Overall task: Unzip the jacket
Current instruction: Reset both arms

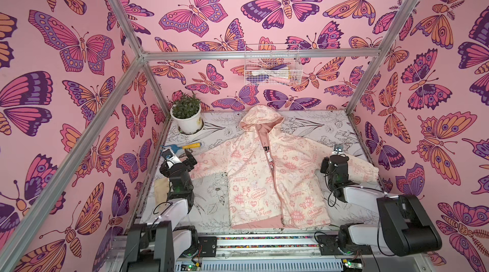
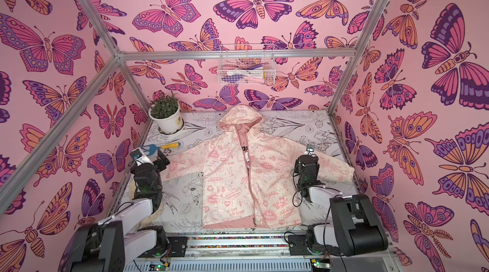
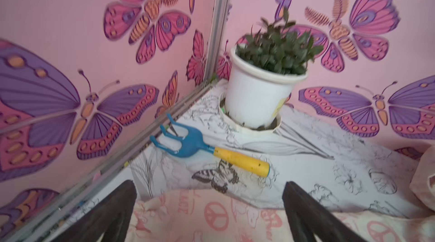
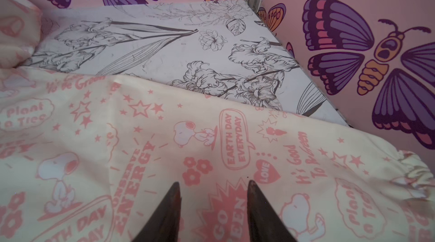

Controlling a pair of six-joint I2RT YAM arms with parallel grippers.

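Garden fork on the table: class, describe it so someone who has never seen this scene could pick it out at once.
Find the white plant pot in the far-left corner of the table. Just nearer than it, beyond the sleeve of the jacket, lies the garden fork. It alone has a blue three-pronged head and a yellow handle.

Walls point(image 1: 66, 46): pink paper printed with large butterflies in purple, orange and magenta, on the back and both sides. Aluminium frame bars point(image 1: 198, 55) run up the corners and across the back wall. A white wire basket point(image 1: 250, 75) hangs on the back wall. Tabletop point(image 1: 330, 130): white sheet with black line-drawn flowers. Potted plant point(image 1: 188, 116) on a saucer in the far left corner. Light is even and soft.
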